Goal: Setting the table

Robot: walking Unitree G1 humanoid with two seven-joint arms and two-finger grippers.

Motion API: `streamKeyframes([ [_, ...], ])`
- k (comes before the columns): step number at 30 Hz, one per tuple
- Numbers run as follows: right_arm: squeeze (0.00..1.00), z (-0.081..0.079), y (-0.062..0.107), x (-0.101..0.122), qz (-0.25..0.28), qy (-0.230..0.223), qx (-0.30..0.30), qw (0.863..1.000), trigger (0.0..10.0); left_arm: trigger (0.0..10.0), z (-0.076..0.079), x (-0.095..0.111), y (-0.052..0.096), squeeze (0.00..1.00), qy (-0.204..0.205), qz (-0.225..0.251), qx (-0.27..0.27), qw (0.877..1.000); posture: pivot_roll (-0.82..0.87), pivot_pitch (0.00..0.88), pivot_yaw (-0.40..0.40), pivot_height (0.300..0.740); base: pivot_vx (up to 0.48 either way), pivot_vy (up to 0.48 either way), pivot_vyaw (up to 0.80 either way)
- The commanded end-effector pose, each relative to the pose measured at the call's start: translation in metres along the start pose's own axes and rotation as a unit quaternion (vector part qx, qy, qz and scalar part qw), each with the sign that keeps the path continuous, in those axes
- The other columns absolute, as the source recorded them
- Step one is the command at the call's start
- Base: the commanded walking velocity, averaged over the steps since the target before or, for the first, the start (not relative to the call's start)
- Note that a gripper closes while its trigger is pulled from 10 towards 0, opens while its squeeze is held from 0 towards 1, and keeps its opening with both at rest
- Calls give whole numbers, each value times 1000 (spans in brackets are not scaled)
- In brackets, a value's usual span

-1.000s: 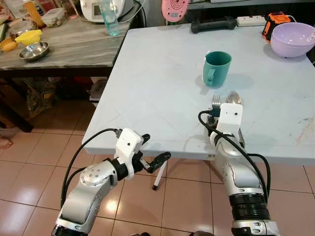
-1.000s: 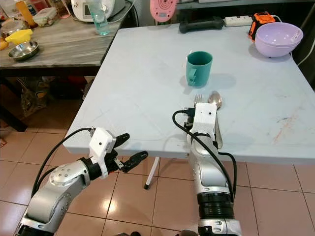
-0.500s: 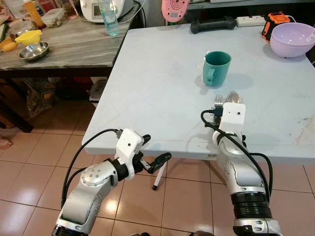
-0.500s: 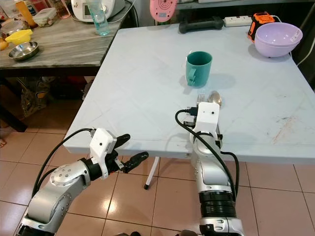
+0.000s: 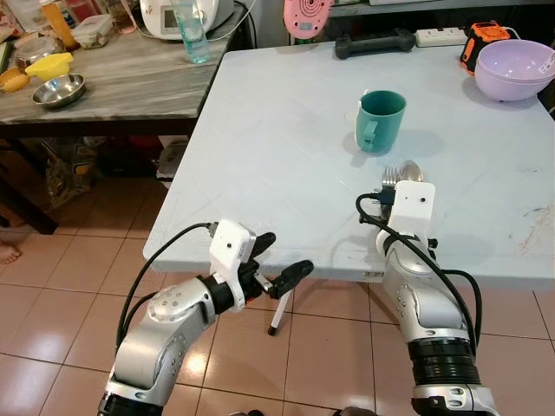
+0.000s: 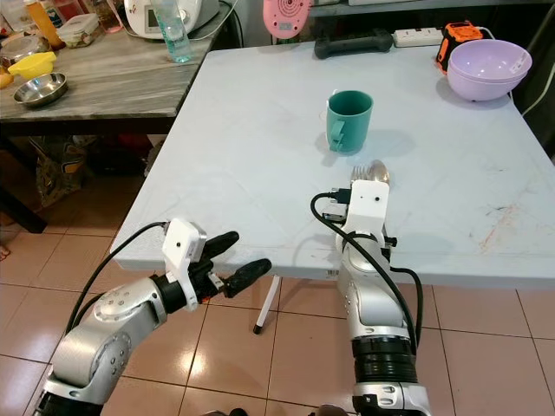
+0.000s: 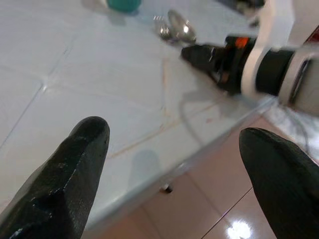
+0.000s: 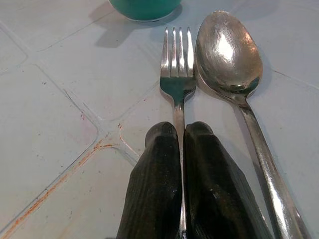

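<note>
Black fingers of our left gripper spread wide, empty, hanging off near edge of table, just above it. Further right, our right gripper pinched shut on fork handle; fork flat on table, spoon just beside it, green mug beyond. We judge step as laying cutlery; next move calls for letting go and pulling back without nudging fork. Versus a second ago: left gripper nearer table edge; fork and right gripper slightly further right.

Even bright light flooding scene; shiny steel spoon bowl throwing glare; teal ceramic mug casting soft shadow rightward; left wrist view blurring; eye views staying sharp.
</note>
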State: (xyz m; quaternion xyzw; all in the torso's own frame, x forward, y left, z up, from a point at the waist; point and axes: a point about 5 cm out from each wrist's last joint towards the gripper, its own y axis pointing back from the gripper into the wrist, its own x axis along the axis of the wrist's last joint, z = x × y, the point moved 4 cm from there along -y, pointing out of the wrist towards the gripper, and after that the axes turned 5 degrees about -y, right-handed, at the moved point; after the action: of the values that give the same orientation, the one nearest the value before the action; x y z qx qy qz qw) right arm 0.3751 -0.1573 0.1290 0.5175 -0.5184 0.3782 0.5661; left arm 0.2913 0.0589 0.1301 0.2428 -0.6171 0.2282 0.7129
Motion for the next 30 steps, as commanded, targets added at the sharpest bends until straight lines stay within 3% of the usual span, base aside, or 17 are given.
streamKeyframes([
  [1,0,-4,0,-21,-43,2,9,999,0,10000,-1,10,2,0,10,14,4,1000,-158,148,131,740,0,0,0],
  [20,0,-6,0,-22,-44,1,13,999,0,10000,4,14,0,0,19,13,-7,1000,-160,141,132,740,0,0,0],
  [30,0,-23,11,14,39,5,65,997,0,10000,1,21,-2,0,15,26,-2,1000,-161,123,129,740,0,0,0],
])
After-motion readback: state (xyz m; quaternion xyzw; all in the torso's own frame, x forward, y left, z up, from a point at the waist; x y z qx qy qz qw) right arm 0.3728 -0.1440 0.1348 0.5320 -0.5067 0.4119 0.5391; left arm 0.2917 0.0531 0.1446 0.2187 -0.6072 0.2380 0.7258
